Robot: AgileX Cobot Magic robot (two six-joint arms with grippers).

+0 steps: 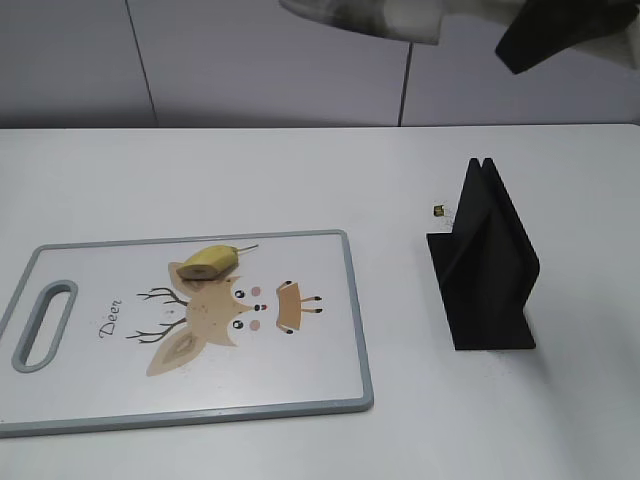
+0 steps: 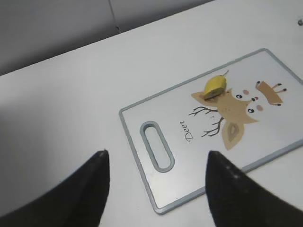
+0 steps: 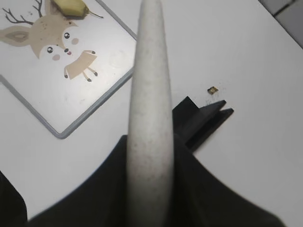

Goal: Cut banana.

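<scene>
A short yellow banana piece (image 1: 208, 263) with its stem lies on the deer-print cutting board (image 1: 330, 300), near the board's far edge. It also shows in the left wrist view (image 2: 214, 86) and at the top of the right wrist view (image 3: 70, 6). My right gripper (image 1: 560, 35) is high above the table at the top right, shut on a white speckled knife (image 3: 149, 94) that sticks out to the left (image 1: 365, 15). My left gripper (image 2: 156, 158) is open and empty, high above the table, short of the board's handle end (image 2: 158, 146). It is out of the exterior view.
A black knife stand (image 1: 487, 260) stands upright on the white table, right of the board; it also shows in the right wrist view (image 3: 203, 118). A tiny brown scrap (image 1: 438, 210) lies just behind the stand. A grey wall runs behind the table.
</scene>
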